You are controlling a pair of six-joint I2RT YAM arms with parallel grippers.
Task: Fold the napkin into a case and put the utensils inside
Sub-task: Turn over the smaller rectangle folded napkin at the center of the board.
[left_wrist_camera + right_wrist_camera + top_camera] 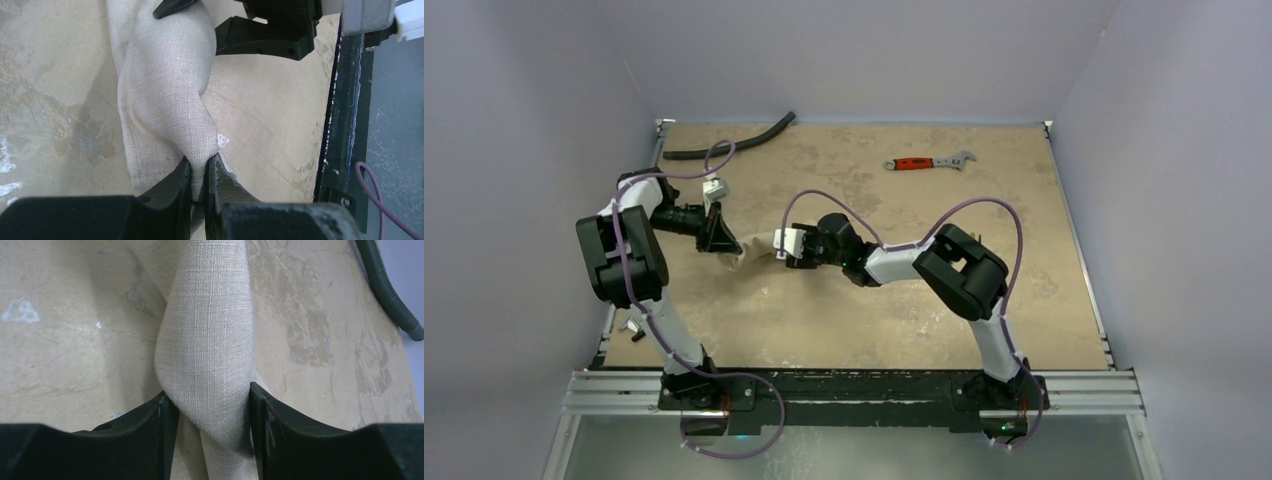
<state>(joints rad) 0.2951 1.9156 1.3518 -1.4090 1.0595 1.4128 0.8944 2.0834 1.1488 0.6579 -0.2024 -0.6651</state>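
I can read no text, label, brand, number or sign in any of my three views.

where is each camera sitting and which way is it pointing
top external: above and behind the arm bases, looking down on the table; both arms show
left wrist: on the left arm, looking along the left hand pinching the napkin; right hand at the top
right wrist: on the right arm, looking along its fingers around the napkin; hose beyond
shared: the napkin shows in all three
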